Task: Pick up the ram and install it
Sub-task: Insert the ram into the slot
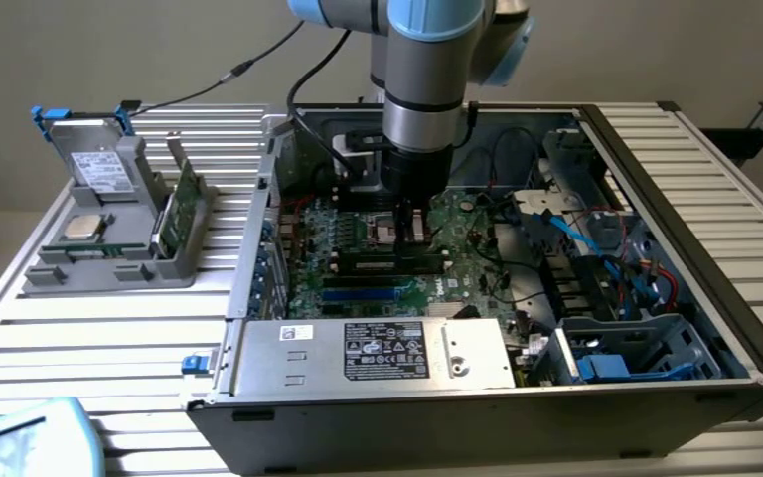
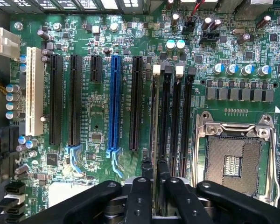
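Note:
My gripper (image 1: pixel 408 231) reaches down into the open computer case (image 1: pixel 699 238), over the black memory slots (image 1: pixel 388 264) of the green motherboard (image 1: pixel 468 224). In the wrist view its two black fingers (image 2: pixel 148 179) stand close together, shut on the ram (image 2: pixel 154 121). The ram shows edge-on as a thin strip running along the memory slot with the white latch (image 2: pixel 156 70). I cannot tell whether it is fully seated. Three neighbouring memory slots (image 2: pixel 177 121) lie beside it.
A grey holder (image 1: pixel 103 268) on the exterior view's left carries a boxy drive (image 1: pixel 96 169), a silver processor chip (image 1: pixel 83 227) and an upright green board (image 1: pixel 183 204). The CPU socket (image 2: pixel 231 163), blue slot (image 2: pixel 115 102), cables (image 1: pixel 607 238) and power supply (image 1: pixel 369 353) surround the gripper.

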Controlling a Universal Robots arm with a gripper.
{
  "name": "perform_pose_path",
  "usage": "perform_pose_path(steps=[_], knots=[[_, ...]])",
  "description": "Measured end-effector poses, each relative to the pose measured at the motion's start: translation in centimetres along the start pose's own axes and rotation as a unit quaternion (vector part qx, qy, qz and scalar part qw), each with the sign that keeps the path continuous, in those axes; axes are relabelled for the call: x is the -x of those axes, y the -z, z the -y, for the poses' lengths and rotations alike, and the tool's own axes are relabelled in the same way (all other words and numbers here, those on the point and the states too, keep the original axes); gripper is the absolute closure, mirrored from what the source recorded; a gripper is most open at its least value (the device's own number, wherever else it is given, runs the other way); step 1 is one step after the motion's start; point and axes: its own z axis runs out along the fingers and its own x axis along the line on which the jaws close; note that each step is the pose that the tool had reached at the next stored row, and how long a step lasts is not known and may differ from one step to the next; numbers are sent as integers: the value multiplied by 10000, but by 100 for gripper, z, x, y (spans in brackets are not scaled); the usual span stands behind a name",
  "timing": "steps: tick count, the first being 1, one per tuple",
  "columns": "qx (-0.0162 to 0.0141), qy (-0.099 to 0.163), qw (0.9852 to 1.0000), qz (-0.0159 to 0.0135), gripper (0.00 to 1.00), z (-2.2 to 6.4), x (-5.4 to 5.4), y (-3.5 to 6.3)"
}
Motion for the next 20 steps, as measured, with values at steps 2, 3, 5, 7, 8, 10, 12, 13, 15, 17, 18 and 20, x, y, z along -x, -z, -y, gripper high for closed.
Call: perform_pose_path(steps=[2, 3, 5, 7, 8, 10, 12, 13, 15, 17, 18, 20], knots=[[0, 0, 10000, -1, 72, 0, 0, 0], [0, 0, 10000, -1, 66, 0, 0, -1], [0, 0, 10000, -1, 60, 0, -1, -1], [0, 0, 10000, -1, 60, 0, 0, -2], [0, 0, 10000, -1, 60, 0, 0, -2], [-1, 0, 10000, 1, 60, 0, -1, 11], [0, 0, 10000, -1, 60, -1, -3, 30], [0, 0, 10000, 0, 60, -1, -3, 34], [0, 0, 10000, -1, 60, -1, -4, 46], [0, 1, 10000, -1, 60, -2, -7, 76], [0, 1, 10000, 0, 60, -3, -8, 95], [0, 1, 10000, -1, 60, -5, -12, 137]])
